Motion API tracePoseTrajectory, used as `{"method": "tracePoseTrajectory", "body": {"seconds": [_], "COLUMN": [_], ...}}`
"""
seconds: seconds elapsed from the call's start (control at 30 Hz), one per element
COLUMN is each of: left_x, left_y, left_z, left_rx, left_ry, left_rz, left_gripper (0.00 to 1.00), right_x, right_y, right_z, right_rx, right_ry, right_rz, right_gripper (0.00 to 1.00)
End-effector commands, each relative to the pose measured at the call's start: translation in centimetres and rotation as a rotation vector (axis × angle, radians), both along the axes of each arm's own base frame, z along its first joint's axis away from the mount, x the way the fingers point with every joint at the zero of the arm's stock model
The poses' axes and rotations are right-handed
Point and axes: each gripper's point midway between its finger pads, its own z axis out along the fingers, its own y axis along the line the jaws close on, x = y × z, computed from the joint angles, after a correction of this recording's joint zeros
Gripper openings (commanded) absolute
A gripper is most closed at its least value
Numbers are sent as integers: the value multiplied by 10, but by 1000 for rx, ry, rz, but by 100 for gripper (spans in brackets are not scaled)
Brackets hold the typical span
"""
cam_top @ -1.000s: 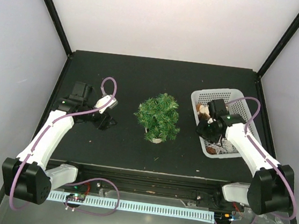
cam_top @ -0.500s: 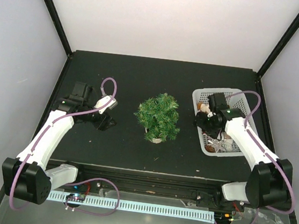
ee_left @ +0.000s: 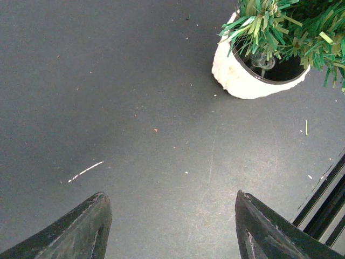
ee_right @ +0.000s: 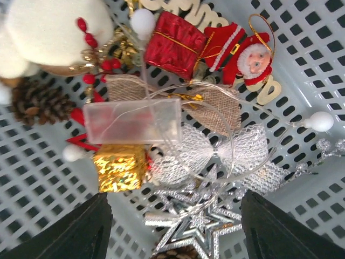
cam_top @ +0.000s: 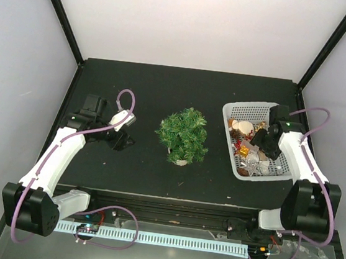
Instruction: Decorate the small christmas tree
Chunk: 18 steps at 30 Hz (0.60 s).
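Observation:
The small christmas tree (cam_top: 183, 134) stands mid-table in its cream pot (cam_top: 180, 161); the left wrist view shows the pot (ee_left: 237, 75) and green branches (ee_left: 280, 21) at the upper right. My left gripper (cam_top: 122, 140) (ee_left: 171, 195) hovers open over bare mat to the tree's left, holding nothing. My right gripper (cam_top: 265, 142) (ee_right: 175, 197) is open and empty above the white basket (cam_top: 260, 107). Below it lie a silver star (ee_right: 199, 221), a gold gift box (ee_right: 119, 167), a white mesh bow (ee_right: 215, 154) and a clear battery box (ee_right: 132, 120) with wire.
Also in the basket (ee_right: 302, 70) are a red gift box (ee_right: 175, 38), a Santa figure (ee_right: 245, 51), a burlap bow (ee_right: 215, 102), a pine cone (ee_right: 35, 100) and a white plush ornament (ee_right: 51, 27). Black frame posts border the mat, and a rail runs along the near edge (cam_top: 177, 205).
My right arm has swung from the basket's left side to its right side, uncovering the ornaments, and its jaws have opened wider. The left arm and the tree have not moved.

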Motion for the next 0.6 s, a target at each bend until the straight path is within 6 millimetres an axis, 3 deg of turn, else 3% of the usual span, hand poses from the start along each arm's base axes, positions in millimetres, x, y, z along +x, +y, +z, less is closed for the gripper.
{"method": "tracePoseTrajectory", "body": {"seconds": [0.0, 0.2, 0.57], "left_x": [8, 4, 1], "left_y": [1, -2, -1], "left_z": [18, 13, 10], "left_rx": [-3, -16, -6], "left_ry": [-57, -29, -30], "left_rz": [-3, -22, -25], "left_gripper": [64, 64, 64], "right_x": [9, 13, -5], "right_y": [-12, -13, -9], "right_z": [-12, -39, -76], "right_rx": [-38, -39, -17], "right_ry": [24, 66, 129], "right_rz": [31, 41, 70], "right_gripper": [66, 58, 49]}}
